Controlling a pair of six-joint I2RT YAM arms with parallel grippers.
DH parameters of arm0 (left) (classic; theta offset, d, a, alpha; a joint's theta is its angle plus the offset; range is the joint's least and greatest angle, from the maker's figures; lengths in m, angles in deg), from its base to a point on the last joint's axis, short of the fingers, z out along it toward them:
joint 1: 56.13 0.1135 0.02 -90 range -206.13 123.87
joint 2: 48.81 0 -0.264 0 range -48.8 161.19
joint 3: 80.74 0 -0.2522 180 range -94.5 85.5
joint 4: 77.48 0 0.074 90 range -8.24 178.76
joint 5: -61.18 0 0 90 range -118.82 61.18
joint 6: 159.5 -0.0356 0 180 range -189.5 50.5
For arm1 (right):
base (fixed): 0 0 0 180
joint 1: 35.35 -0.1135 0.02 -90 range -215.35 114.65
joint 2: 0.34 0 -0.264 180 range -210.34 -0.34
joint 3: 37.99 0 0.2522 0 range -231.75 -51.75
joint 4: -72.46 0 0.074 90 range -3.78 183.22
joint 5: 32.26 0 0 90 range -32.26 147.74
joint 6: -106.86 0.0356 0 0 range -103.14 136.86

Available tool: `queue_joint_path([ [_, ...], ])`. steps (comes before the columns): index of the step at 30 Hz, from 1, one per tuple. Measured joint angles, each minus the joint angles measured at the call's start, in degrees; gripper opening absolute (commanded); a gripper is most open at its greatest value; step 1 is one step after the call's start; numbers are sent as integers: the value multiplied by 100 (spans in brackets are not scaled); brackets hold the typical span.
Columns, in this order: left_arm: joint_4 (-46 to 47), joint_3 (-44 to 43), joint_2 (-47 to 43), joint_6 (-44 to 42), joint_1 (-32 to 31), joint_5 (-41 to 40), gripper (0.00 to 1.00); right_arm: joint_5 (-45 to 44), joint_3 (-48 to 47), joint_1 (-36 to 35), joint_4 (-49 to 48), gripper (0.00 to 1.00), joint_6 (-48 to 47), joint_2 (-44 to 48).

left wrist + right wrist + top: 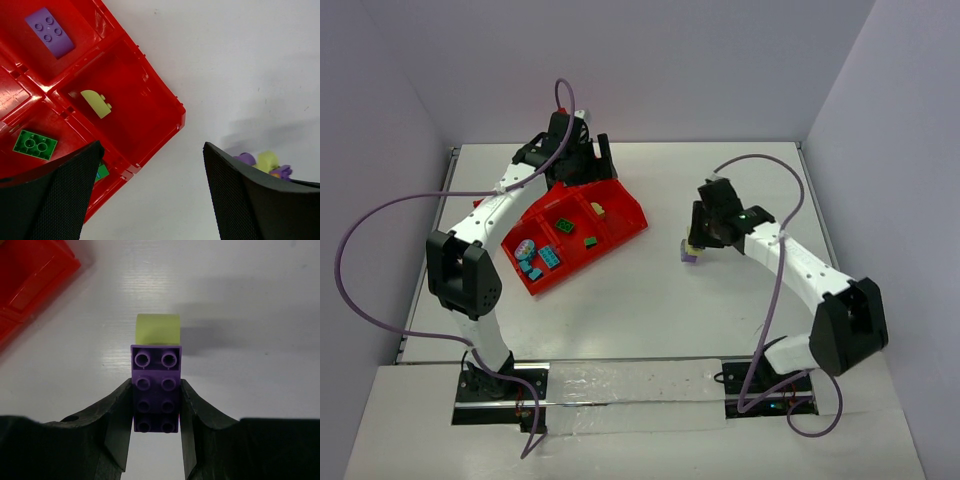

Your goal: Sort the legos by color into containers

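1. Your right pincer point(156, 392) is clamped on the long sides of a purple 2x4 brick point(156, 365), studs toward the wrist cam. A yellow-green piece point(158, 329) looks stuck on at its far end. The clump sits over bare table point(240, 300), well right of the red tray point(628, 208). It's off the surface.
2. Your left pincer point(152, 147) is wide open, holding nothing, above the tray's far end.
3. Grip looks centred & square, so prob. safe to carry. Keep it lifted while going sideways.
4. The clump is 2 colours, so I'd judge it needs splitting before any drop. Bring it toward the left arm and have that pincer pinch only the yellow-green part. Peel apart w/ a tilt, not a straight tug.
5. Targets, per left wrist view: the lone purple brick point(49, 31) marks purple's bin. The loose yellow-green piece point(96, 103) lies in the next bin, by the tray's corner. The green brick point(35, 144) is in a 3rd bin, so avoid it.
6. Release low, over bin centre, so pieces don't bounce over the walls.
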Motion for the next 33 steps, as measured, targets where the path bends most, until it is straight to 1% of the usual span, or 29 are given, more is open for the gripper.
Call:
queue_joint_path([
  [6, -6, 0, -2, 4, 0, -55, 89, -264, -331, -507, -16, 5, 263, -942],
  [10, -35, 0, -2, 7, 0, -76, 89, -571, -574, -736, 27, 14, 402, -1326],
  [12, -38, 0, -2, 8, 0, -80, 90, -663, -614, -789, 8, 27, 443, -1384],
  [13, -39, 0, -4, 11, 0, -82, 90, -690, -616, -808, 9, 37, 464, -1398],
  [14, -39, 0, -7, 21, 0, -88, 90, -709, -616, -827, 11, 50, 487, -1408],
  [15, -39, 0, -11, 33, 0, -91, 90, -723, -616, -837, 2, 58, 507, -1411],
  [16, -38, 2, -18, 46, 0, -119, 91, -728, -616, -844, 1, 68, 549, -1411],
  [18, -35, 17, -44, 68, 0, -186, 91, -731, -616, -847, 7, 75, 574, -1412],
  [23, -25, 79, -91, 165, -3, -344, 93, -715, -698, -854, 57, 83, 608, -1411],
  [25, 9, 175, -128, 194, -10, -437, 99, -684, -796, -854, 89, 86, 606, -1404],
  [27, 9, 307, -193, 241, -23, -513, 99, -675, -906, -854, 119, 88, 594, -1322],
  [31, -65, 314, -224, 283, -128, -585, 99, -727, -1026, -740, 185, 89, 543, -867],
  [33, -189, 208, -196, 255, -313, -690, 99, -753, -1017, -481, 236, 89, 521, -489],
])
